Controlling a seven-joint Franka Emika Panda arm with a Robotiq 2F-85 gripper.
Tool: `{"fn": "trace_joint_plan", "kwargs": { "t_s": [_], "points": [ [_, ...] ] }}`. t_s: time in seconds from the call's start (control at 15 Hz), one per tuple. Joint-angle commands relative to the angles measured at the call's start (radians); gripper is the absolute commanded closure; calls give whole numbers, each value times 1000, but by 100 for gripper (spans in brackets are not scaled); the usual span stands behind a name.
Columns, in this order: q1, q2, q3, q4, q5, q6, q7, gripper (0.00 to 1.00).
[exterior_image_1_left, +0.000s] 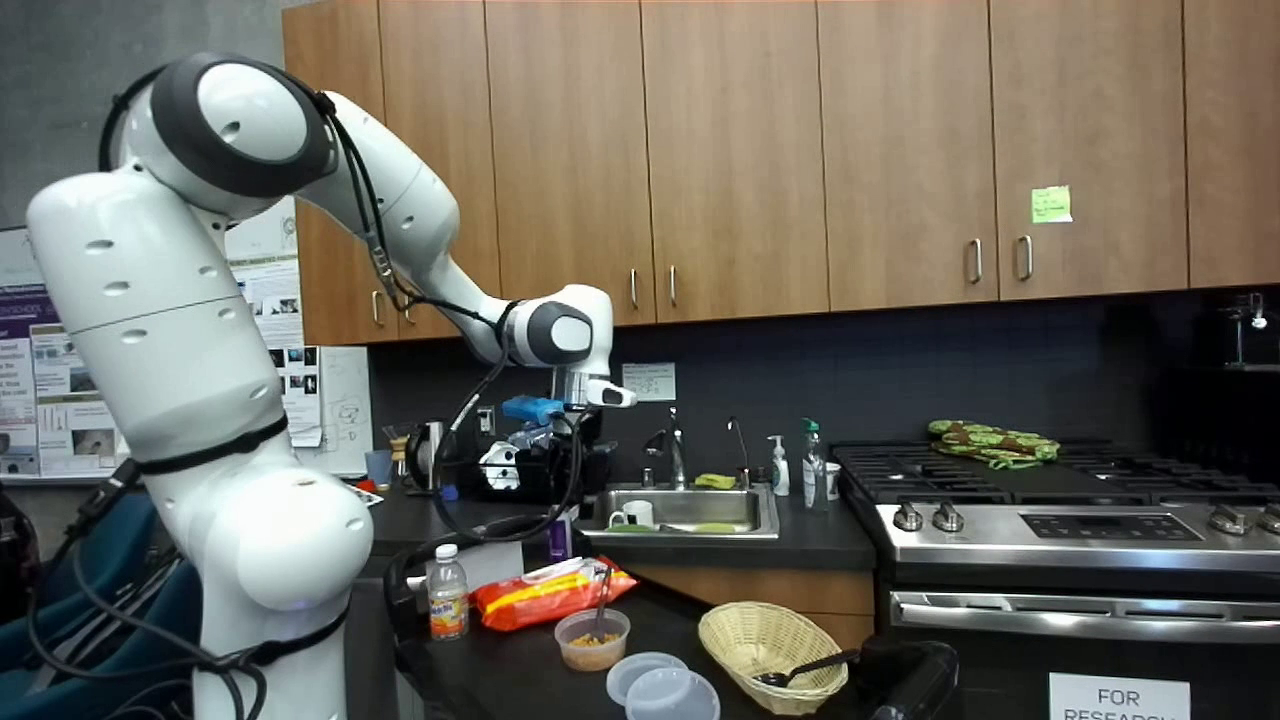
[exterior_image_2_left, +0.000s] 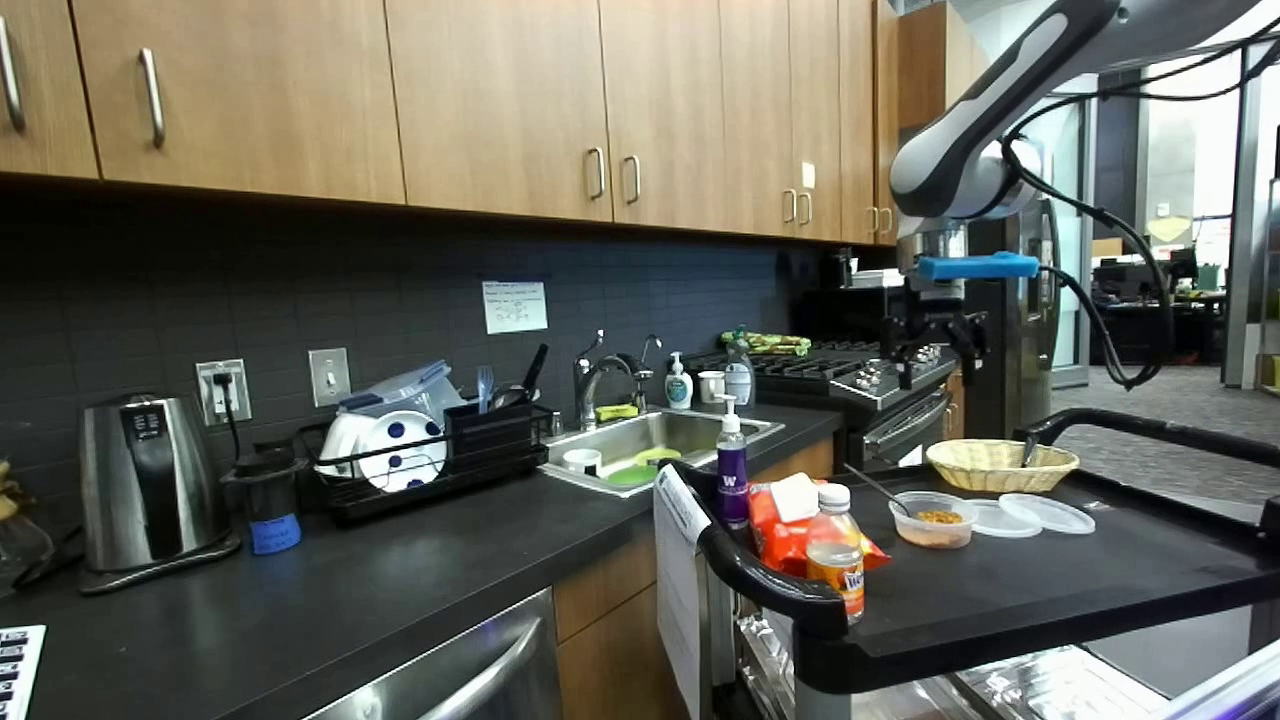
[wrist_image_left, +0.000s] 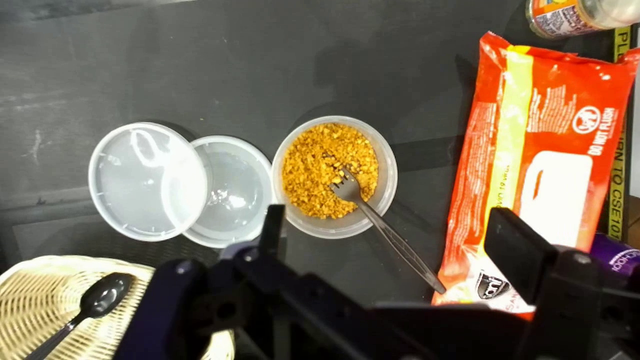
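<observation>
Fork leans in the tub of orange crumbs on the cart; judged light, stiff, somewhat slippery plastic, best taken mid-handle. Pincer hangs above, spread wide, holding nothing.

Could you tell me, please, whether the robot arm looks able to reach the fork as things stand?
Probably yes: the fingers are open above the cart, and nothing covers the handle of the fork, which leans out of the container.
</observation>
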Motion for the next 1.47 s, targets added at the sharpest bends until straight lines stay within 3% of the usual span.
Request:
{"fn": "trace_joint_plan", "kwargs": {
  "t_s": [0.0,0.53,1.07,1.4],
  "points": [
    [8,103,36,83,-55,-19,103,0],
    [94,297,109,218,-64,20,422,0],
    [159,412,85,241,-368,126,768,0],
    [187,460,70,261,-454,112,866,0]
  ]
}}
